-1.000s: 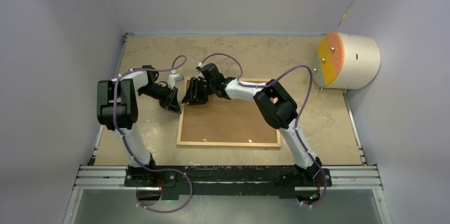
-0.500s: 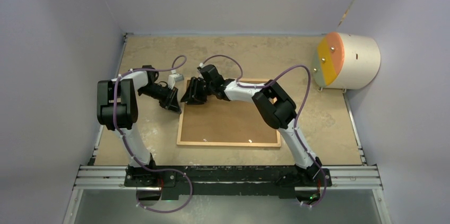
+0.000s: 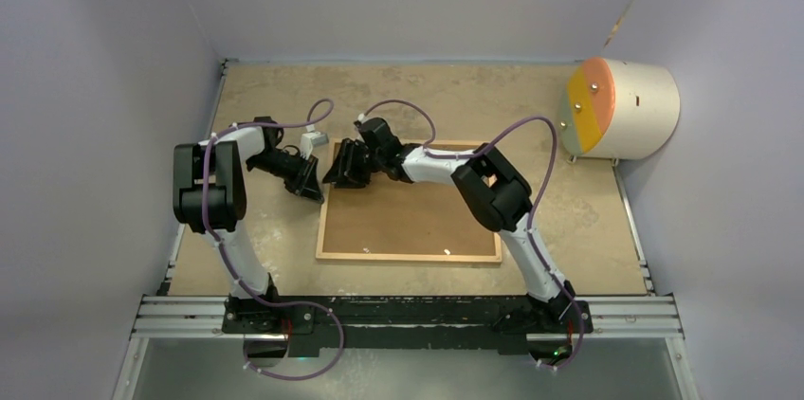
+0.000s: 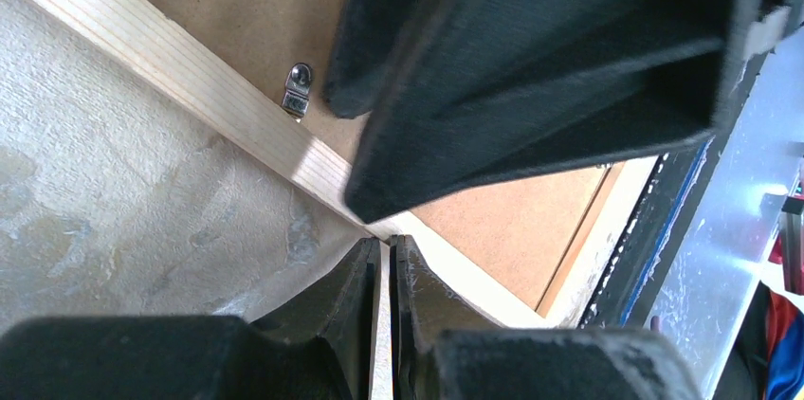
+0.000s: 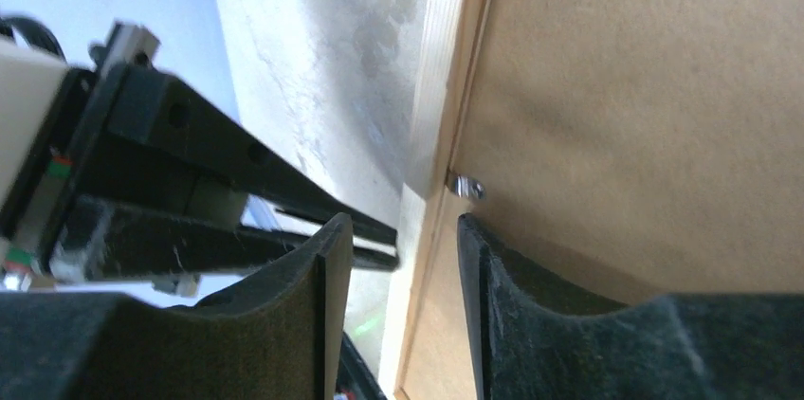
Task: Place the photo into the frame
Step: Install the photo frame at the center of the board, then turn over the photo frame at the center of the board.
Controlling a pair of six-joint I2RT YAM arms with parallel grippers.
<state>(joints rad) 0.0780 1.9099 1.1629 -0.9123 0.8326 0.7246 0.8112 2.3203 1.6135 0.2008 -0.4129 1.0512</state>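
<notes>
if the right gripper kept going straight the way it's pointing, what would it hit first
Most likely the frame: its wooden edge strip lies between the open jaws of the right gripper. How near is hard to tell.

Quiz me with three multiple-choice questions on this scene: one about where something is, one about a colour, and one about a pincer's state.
1. Where is the white drum with the orange face?
A. far right of the table
B. near left corner
C. between the arms' bases

2. What colour is the backing board in the frame?
A. blue
B. brown
C. white

3. The left pincer is:
A. wide open
B. out of view
C. shut on the frame's edge strip

Answers:
1. A, it sits by the far right wall.
2. B, it is plain brown inside the pale wood strips.
3. C, the left wrist view shows its fingers pinching the strip.
</notes>
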